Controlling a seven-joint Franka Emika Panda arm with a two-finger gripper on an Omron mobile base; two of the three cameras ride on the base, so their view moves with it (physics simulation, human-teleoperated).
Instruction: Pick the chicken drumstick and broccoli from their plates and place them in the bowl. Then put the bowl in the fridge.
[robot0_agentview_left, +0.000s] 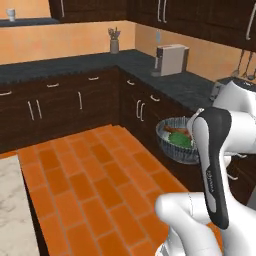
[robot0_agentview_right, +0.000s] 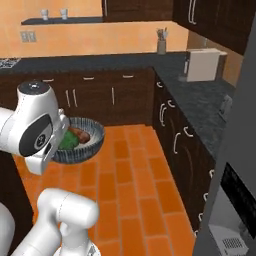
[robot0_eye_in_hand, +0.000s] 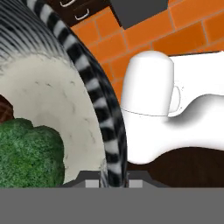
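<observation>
The dark grey ribbed bowl (robot0_agentview_left: 174, 149) (robot0_agentview_right: 86, 150) hangs in the air above the orange tiled floor. My gripper (robot0_eye_in_hand: 105, 179) is shut on the bowl's rim (robot0_eye_in_hand: 101, 103). In both base views my own arm covers the hand. Inside the bowl lie the green broccoli (robot0_agentview_left: 183, 141) (robot0_agentview_right: 68, 142) (robot0_eye_in_hand: 27, 153) and the reddish-brown chicken drumstick (robot0_agentview_left: 176, 131) (robot0_agentview_right: 80, 135) (robot0_eye_in_hand: 4, 111), side by side. The grey fridge (robot0_agentview_right: 236, 140) stands at the right edge, its door dispenser panel low down. The plates are out of view.
Dark cabinets under dark counters wrap the corner ahead. A white appliance (robot0_agentview_left: 170, 59) (robot0_agentview_right: 202, 65) and a utensil holder (robot0_agentview_left: 114, 44) (robot0_agentview_right: 161, 45) stand on them. A marble counter (robot0_agentview_left: 12, 210) edges the left. The tiled floor (robot0_agentview_right: 130, 170) lies open between.
</observation>
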